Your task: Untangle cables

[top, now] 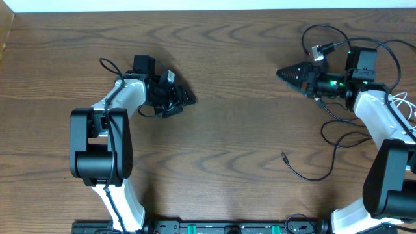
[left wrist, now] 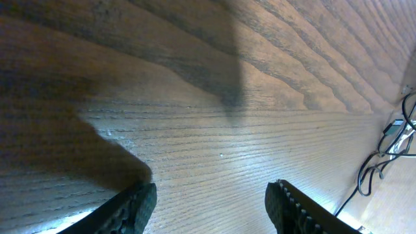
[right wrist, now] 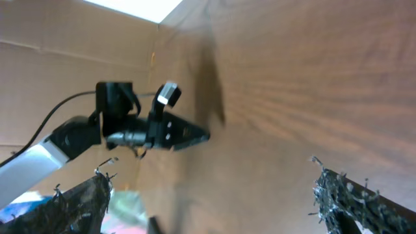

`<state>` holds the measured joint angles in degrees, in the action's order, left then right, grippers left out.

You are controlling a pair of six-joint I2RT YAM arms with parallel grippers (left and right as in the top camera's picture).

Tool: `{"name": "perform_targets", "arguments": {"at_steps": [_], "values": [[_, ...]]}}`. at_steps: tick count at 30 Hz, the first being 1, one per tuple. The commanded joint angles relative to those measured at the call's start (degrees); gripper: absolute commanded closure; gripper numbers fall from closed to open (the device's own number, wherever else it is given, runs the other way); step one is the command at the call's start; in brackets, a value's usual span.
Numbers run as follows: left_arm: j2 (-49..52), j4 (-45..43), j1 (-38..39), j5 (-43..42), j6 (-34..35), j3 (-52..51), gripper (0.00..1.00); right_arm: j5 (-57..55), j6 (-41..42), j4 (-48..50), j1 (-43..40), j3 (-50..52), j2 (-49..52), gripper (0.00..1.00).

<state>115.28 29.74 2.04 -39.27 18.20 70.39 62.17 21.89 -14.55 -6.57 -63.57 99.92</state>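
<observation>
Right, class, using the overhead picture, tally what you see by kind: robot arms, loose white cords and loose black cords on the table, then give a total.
Robot arms: 2, the left arm and the right arm
White cord: 1
Black cords: 2, though overlapping loops make this uncertain
Total: 5
</observation>
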Motion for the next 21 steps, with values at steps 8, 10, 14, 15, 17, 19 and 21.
{"name": "perform_targets", "arguments": {"at_steps": [8,10,14,15,17,19,21], "values": [[3.98,0.81,-0.37,9.97,-0.11,-2.67,0.39,-27.45,-1.38,-5.18,-5.38,0.04,0.39,0.01],[3.98,0.81,-0.37,9.97,-0.11,-2.67,0.39,-33.81,-1.4,-8.07,-5.92,0.04,0.39,0.01],[3.98,0.81,-0.37,9.97,-0.11,-2.67,0.39,-50.21,-1.4,-12.28,-6.19,0.04,0.39,0.01],[3.98,0.81,-0.37,9.97,-0.11,-2.67,0.39,-54.51,-1.42,-12.94,-6.19,0.04,0.39,0.01],[3.98,0.81,-0.37,9.97,-0.11,-2.67,0.38,-61.22,-1.4,-13.92,-6.21,0.04,0.39,0.01],[3.98,0.79,-0.37,9.97,-0.11,-2.67,0.38,-65.68,-1.4,-14.6,-6.21,0.04,0.39,0.01],[3.98,0.79,-0.37,9.97,-0.11,-2.67,0.38,-66.75,-1.4,-14.82,-6.19,0.04,0.39,0.01]]}}
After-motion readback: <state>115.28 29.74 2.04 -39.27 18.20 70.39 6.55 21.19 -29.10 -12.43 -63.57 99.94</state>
